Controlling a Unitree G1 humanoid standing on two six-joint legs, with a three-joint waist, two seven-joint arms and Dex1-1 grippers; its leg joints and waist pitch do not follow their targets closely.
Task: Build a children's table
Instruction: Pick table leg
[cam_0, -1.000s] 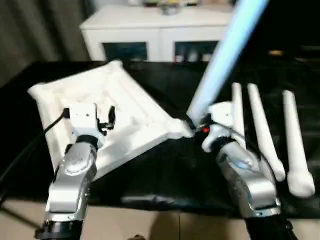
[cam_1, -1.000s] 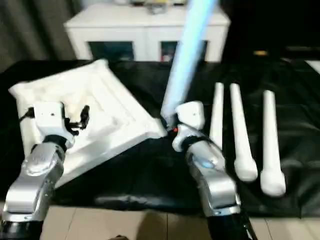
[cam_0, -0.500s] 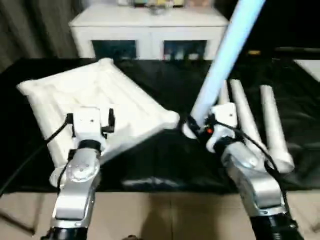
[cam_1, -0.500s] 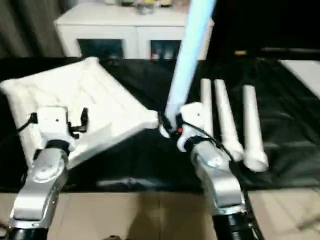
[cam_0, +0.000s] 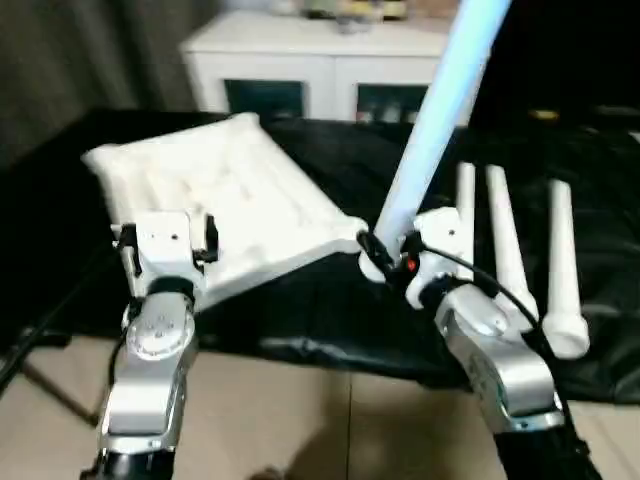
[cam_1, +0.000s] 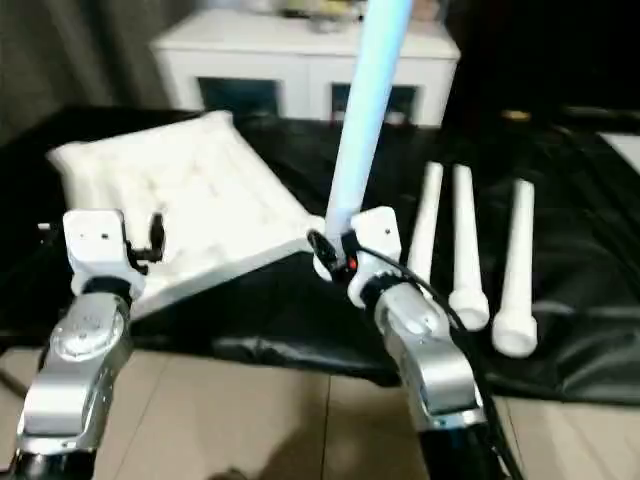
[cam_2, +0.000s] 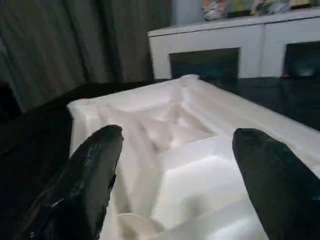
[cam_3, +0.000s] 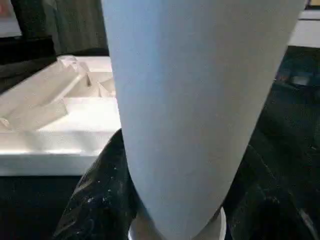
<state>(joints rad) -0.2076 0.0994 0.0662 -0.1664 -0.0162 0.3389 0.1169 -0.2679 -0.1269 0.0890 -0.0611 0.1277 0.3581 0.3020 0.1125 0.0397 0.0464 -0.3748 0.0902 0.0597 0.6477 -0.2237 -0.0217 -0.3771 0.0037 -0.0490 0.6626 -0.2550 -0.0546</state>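
The white table top (cam_0: 215, 200) lies ribbed side up on the black-covered bench, at the left. My right gripper (cam_0: 385, 255) is shut on a long white leg (cam_0: 435, 110), holding it near its lower end; the leg rises steeply up and away, its base just off the top's near right corner (cam_0: 345, 238). In the right wrist view the leg (cam_3: 200, 100) stands between my two fingers (cam_3: 97, 195). My left gripper (cam_2: 175, 165) is open with nothing in it, hovering over the near edge of the table top (cam_2: 165, 130). Three more legs (cam_0: 510, 250) lie side by side at the right.
A white cabinet (cam_0: 330, 70) with dark glass doors stands behind the bench. Grey curtains (cam_2: 75, 45) hang at the far left. The black cover (cam_0: 320, 310) drapes over the bench's front edge, with tan floor (cam_0: 300, 420) below. A black cable (cam_0: 40, 335) runs by my left arm.
The camera has shifted, so the whole scene sits differently. My right gripper still holds the leg near the top's corner. My left gripper stays open over the top's near edge.
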